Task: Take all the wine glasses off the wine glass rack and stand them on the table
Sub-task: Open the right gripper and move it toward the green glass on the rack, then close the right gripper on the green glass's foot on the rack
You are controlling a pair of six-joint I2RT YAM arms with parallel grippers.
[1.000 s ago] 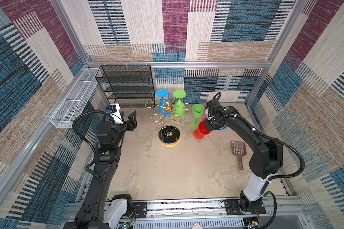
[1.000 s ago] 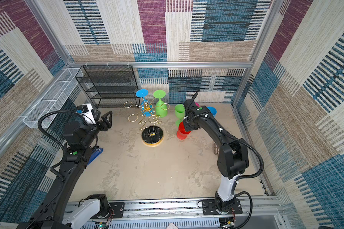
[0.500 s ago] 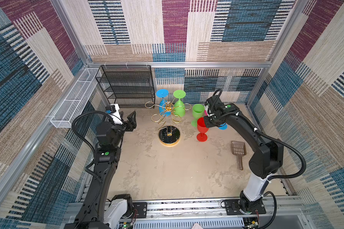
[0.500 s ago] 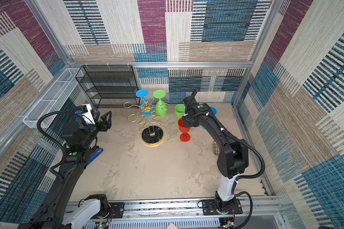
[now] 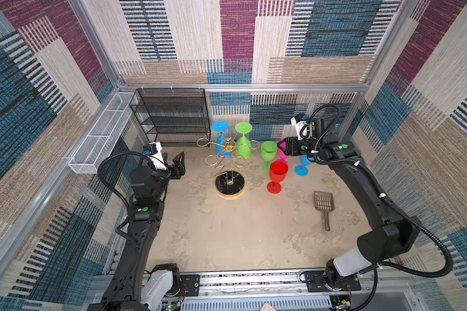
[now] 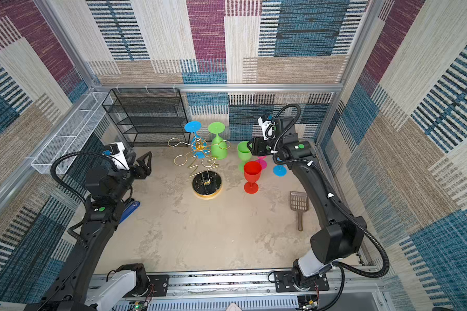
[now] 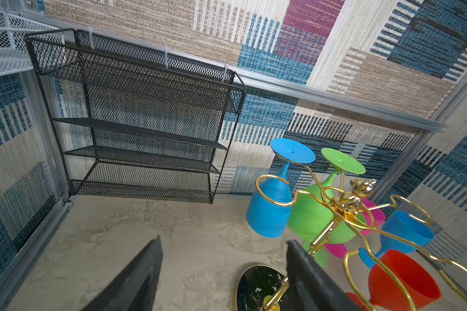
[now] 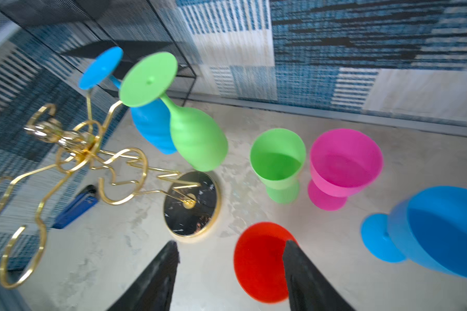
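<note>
The left gripper [image 5: 177,161] and right gripper [image 8: 229,242] are shown spread wide, empty. The red glass [image 5: 278,172], right of centre, may be toppled if clipped.

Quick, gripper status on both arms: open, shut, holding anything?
Left gripper: open, holding nothing.
Right gripper: open, holding nothing; the red wine glass stands apart from it.

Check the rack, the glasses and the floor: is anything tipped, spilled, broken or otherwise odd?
Nothing stands out. The hanging blue glass and hanging green glass sit upside down in the wine glass rack, as meant; the red glass stands upright. No spill or breakage shows.
</note>
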